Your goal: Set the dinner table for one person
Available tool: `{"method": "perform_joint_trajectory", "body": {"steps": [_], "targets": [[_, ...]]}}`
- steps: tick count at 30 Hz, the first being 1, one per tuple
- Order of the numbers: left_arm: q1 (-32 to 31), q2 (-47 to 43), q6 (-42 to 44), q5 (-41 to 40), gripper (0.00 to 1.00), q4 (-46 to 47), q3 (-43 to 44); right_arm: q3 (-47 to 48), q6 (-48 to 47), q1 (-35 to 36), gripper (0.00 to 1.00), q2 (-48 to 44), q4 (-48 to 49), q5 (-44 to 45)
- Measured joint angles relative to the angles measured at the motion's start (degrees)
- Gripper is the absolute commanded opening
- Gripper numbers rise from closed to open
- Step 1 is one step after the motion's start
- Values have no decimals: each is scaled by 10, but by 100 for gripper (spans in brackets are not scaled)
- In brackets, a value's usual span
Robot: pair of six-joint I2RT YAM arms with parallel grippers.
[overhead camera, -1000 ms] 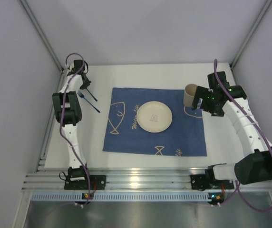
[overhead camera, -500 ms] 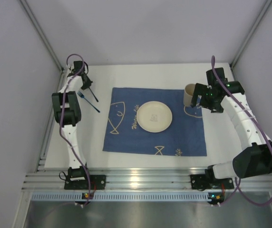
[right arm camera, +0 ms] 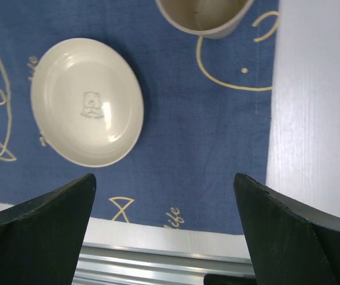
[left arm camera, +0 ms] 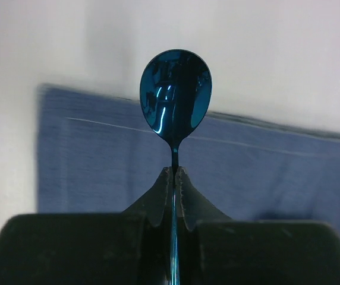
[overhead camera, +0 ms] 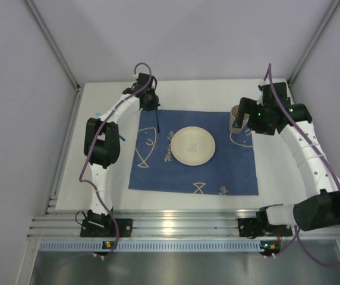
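Note:
My left gripper (overhead camera: 153, 107) is shut on the thin handle of a shiny blue spoon (overhead camera: 157, 122) and holds it over the back left edge of the dark blue fish mat (overhead camera: 158, 172). In the left wrist view the spoon's bowl (left arm camera: 176, 95) stands out past my gripper (left arm camera: 175, 172), above the mat (left arm camera: 277, 172) and the white dinner table (left arm camera: 247, 47). A cream plate (overhead camera: 193, 145) sits mid-mat, a beige cup (overhead camera: 237, 117) at its back right corner. My right gripper (overhead camera: 247, 122) is open and empty beside the cup; its view shows plate (right arm camera: 87, 101) and cup (right arm camera: 202, 15).
A blue fork (overhead camera: 121, 138) lies on the white dinner table (overhead camera: 283, 178) left of the mat, mostly hidden by my left arm. Grey walls and metal posts close in the back and sides. An aluminium rail (overhead camera: 188, 228) runs along the near edge.
My left arm has swung from the table's far left corner to the mat's back edge, carrying the spoon away from the fork. My right gripper has shifted slightly near the cup.

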Motion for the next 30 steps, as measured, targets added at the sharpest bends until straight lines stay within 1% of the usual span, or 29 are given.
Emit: {"method": "perform_joint_trajectory", "body": {"steps": [3, 6, 10, 13, 16, 21, 25, 28, 30], "targets": [[-53, -30, -5, 6, 0, -13, 16, -3, 0, 8, 100, -23, 23, -45], [-90, -58, -23, 15, 0, -24, 32, -18, 5, 11, 100, -42, 53, -83], [-134, -89, -56, 23, 0, -30, 41, -57, 20, 14, 100, -60, 95, -130], [-170, -105, -84, 36, 0, -42, 41, -103, 39, 16, 97, -66, 133, -169], [-207, -116, -112, 47, 0, -52, 41, -152, 71, 17, 90, -66, 185, -219], [-253, -131, -143, 66, 0, -65, 41, -205, 131, 29, 83, -66, 277, -278], [-266, -149, -158, 70, 0, -70, 37, -219, 164, 37, 75, -61, 324, -292], [-273, -159, -166, 71, 0, -70, 35, -230, 180, 46, 71, -55, 348, -293], [-277, -162, -171, 72, 0, -70, 34, -237, 188, 58, 66, -49, 358, -291]]}}
